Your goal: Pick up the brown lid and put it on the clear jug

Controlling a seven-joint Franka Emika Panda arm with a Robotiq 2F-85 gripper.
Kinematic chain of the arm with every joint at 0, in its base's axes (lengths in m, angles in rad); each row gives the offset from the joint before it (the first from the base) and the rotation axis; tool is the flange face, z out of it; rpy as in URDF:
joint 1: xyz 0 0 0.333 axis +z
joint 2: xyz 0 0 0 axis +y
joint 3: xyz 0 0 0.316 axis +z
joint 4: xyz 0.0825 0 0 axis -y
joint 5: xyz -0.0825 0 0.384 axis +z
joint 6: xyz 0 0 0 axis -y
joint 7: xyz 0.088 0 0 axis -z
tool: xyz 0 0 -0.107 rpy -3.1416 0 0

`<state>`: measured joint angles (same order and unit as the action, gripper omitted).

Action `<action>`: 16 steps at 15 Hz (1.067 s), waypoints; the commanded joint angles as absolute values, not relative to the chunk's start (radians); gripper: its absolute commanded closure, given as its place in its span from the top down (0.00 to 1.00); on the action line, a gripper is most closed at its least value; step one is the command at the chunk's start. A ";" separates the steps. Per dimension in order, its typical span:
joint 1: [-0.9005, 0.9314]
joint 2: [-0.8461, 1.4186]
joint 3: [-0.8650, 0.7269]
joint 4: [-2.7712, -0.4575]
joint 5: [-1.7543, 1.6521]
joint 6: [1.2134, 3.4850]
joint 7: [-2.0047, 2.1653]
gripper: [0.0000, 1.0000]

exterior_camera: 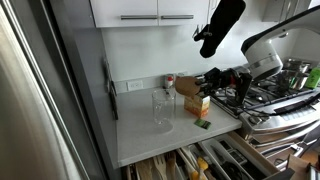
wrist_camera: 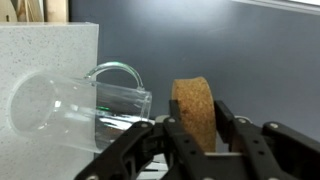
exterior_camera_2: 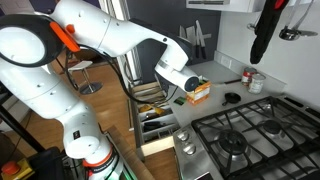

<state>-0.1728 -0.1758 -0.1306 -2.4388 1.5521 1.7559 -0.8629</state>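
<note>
Clear jug [wrist_camera: 85, 100] at left in wrist view, on white counter [exterior_camera: 140, 130]. Right of jug: brown lid [wrist_camera: 195, 100], held by gripper [wrist_camera: 195, 128], jaws closed on its sides. Best next, I think: bring lid over jug mouth, turn flat, lower slow. Stay off orange carton [exterior_camera: 197, 101].

In an exterior view, the white counter [exterior_camera: 140, 140] carries four things. The jug [exterior_camera: 163, 110] stands upright near its middle. From the jug, a carton [exterior_camera: 197, 104] stands at 3 o'clock, a small green piece [exterior_camera: 203, 124] lies at 4 o'clock, and a red-capped jar [exterior_camera: 169, 82] stands at 12 o'clock by the wall.
</note>
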 commanded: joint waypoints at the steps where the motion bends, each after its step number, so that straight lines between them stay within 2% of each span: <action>1: -0.145 -0.150 -0.096 -2.357 1.497 1.772 -0.805 0.13; 3: -0.148 -0.167 -0.103 -2.382 1.522 1.764 -0.830 0.13; 4: -0.142 -0.164 -0.098 -2.370 1.521 1.767 -0.829 0.38; 8: -0.144 -0.162 -0.102 -2.370 1.521 1.767 -0.829 0.38; 9: -0.144 -0.161 -0.102 -2.370 1.521 1.766 -0.829 0.13; 16: -0.111 -0.101 -0.066 -2.263 1.513 1.794 -0.758 0.13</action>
